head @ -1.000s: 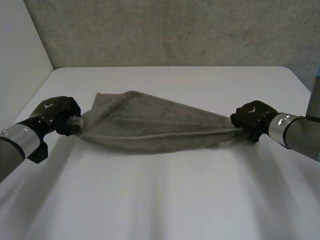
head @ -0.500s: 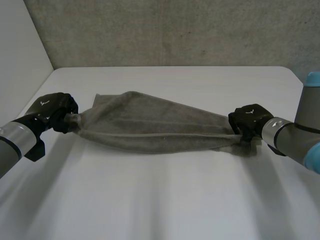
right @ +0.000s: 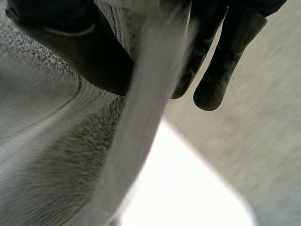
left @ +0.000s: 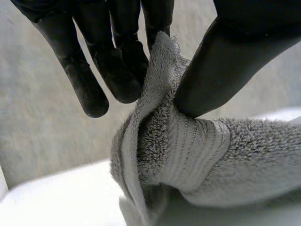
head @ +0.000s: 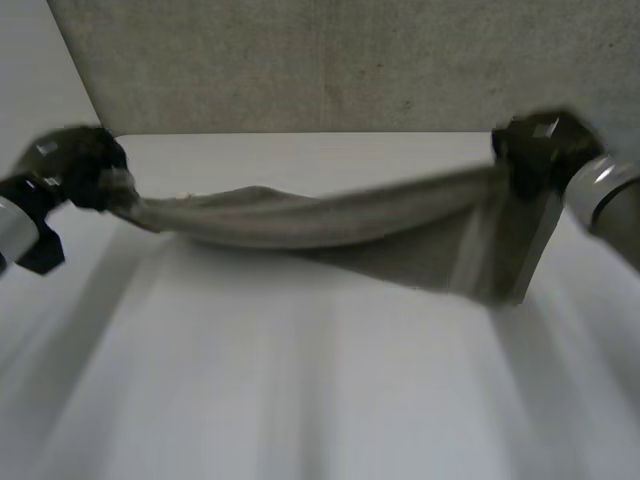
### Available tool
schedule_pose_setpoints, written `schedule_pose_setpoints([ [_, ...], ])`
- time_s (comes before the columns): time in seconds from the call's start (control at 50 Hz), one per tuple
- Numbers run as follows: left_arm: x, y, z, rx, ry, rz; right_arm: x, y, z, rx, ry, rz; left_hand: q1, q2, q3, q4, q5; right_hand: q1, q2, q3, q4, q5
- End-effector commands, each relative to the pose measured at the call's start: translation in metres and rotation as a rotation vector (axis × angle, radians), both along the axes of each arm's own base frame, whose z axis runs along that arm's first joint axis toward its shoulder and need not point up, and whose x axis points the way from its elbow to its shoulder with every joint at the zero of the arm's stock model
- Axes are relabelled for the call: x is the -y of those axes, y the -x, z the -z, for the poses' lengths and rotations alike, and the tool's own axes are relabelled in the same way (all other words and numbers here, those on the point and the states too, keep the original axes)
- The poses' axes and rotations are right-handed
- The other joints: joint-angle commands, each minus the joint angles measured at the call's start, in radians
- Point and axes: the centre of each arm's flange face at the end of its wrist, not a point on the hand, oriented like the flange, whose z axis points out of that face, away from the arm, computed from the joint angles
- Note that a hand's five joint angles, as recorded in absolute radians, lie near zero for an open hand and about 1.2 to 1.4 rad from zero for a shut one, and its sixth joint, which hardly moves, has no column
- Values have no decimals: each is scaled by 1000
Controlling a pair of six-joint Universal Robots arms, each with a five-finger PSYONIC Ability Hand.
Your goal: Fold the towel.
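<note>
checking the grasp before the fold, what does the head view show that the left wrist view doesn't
Head view: both the left hand and the right hand hold the grey towel strung between them above the white table, its right end hanging in a flap. Left wrist view: the grip up close, the thumb pressing the bunched towel end with its ribbed hem band against the fingers. Shared: the left hand shut on the towel.

I am counting one towel (head: 300,222), a single grey cloth. I am seeing two black hands, the left hand (head: 72,165) at the left and the right hand (head: 540,150) at the right. I am counting two arms too, the left arm (head: 8,226) and the right arm (head: 606,192), one white table (head: 300,390), and one grey wall (head: 320,60) at the far side.
</note>
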Motion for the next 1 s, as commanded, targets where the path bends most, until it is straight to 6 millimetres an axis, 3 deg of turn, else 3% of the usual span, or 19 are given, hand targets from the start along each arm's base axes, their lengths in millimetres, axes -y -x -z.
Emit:
schedule_pose_setpoints([
  [0.02,7,-35,-69,-248,101,-84,-42,7,-105,164,184,-75,55,9,12,4,31,69,85,62,60,57],
  [0.14,6,-60,-99,-353,156,-131,-53,29,-130,145,124,-59,55,9,12,4,31,69,85,62,60,57],
  [0.2,2,-60,-104,-357,167,-119,-57,33,-137,132,99,-70,55,9,12,4,31,69,85,62,60,57],
  [0.26,1,-58,-103,-356,163,-104,-57,33,-136,113,78,-84,55,9,12,4,31,69,85,62,60,57],
  [0.32,2,-54,-97,-358,127,-82,-49,34,-120,47,-8,-95,55,9,12,4,31,69,85,62,60,57],
  [0.36,6,-53,-81,-362,74,-79,-38,30,-87,-65,-137,-123,55,9,12,4,31,69,85,62,60,57],
  [0.42,12,-51,-66,-369,21,-80,-34,29,-74,-128,-184,-141,55,9,12,4,31,69,85,62,60,57],
  [0.52,29,-23,-7,-290,-188,-36,-23,13,-32,-290,-287,-180,55,9,12,4,31,69,85,62,60,57],
  [0.58,32,-19,6,-238,-233,-36,-19,6,-24,-311,-299,-176,55,9,12,4,31,69,85,62,60,57],
  [0.62,43,-19,26,-133,-284,-70,-11,-6,-11,-344,-306,-173,55,9,12,4,31,69,85,62,60,57],
  [0.72,67,-2,36,-34,-260,-83,12,-22,-5,-335,-237,-162,55,9,12,4,31,69,85,62,60,57],
  [0.82,94,12,6,-23,-108,-60,42,-40,-25,-257,-14,-123,55,9,12,4,31,69,85,62,60,57],
  [0.86,108,20,-34,-29,57,-41,58,-46,-63,-146,199,-49,55,9,12,4,31,69,85,62,60,57],
  [0.88,108,20,-34,-29,58,-41,59,-46,-63,-146,200,-48,55,9,12,4,31,69,85,62,60,57],
  [0.9,113,25,-59,-48,165,-31,63,-46,-85,-73,306,-15,55,9,12,4,31,69,85,62,60,57],
  [0.92,113,25,-59,-48,166,-31,63,-46,-86,-72,307,-15,55,9,12,4,31,69,85,62,60,57],
  [0.96,112,38,-106,-90,394,-18,68,-38,-131,93,488,41,55,9,12,4,31,69,85,62,60,57],
  [0.98,112,39,-107,-90,395,-18,68,-38,-131,94,489,42,55,9,12,4,31,69,85,62,60,57],
  [1.0,109,41,-124,-126,479,-19,66,-36,-148,167,543,42,55,9,12,4,31,69,85,62,60,57],
])
